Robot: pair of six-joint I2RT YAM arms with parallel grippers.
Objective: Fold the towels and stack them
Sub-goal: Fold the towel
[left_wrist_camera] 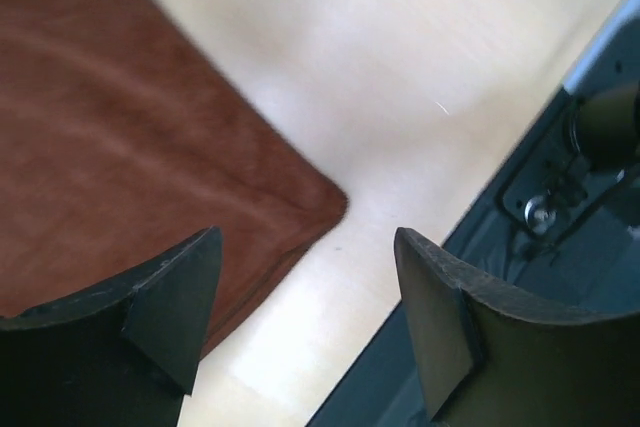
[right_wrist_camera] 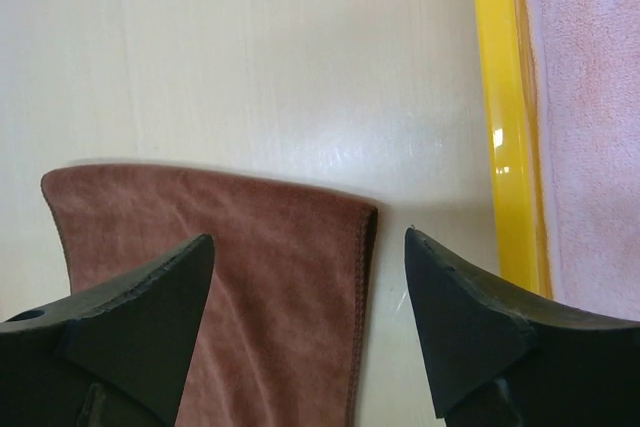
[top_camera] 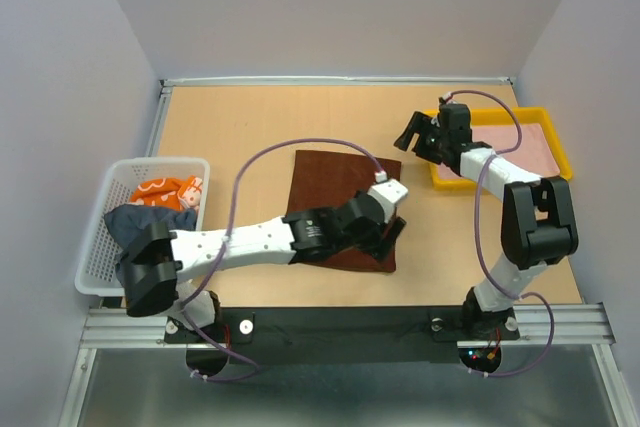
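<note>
Towels (top_camera: pixel 165 192) in the basket (top_camera: pixel 95 257) show only overhead; left hand (left_wrist_camera: pixel 307 247) and right hand (right_wrist_camera: pixel 309 242) both spread.

Your left arm (top_camera: pixel 250 239) stretched low and rightward across the middle, your left gripper (top_camera: pixel 390 235) tipped downward, jaws spread wide, your right arm (top_camera: pixel 510 217) folded high at the elbow, reaching forward, your right gripper (top_camera: pixel 411 133) angled left, jaws equally wide apart
</note>
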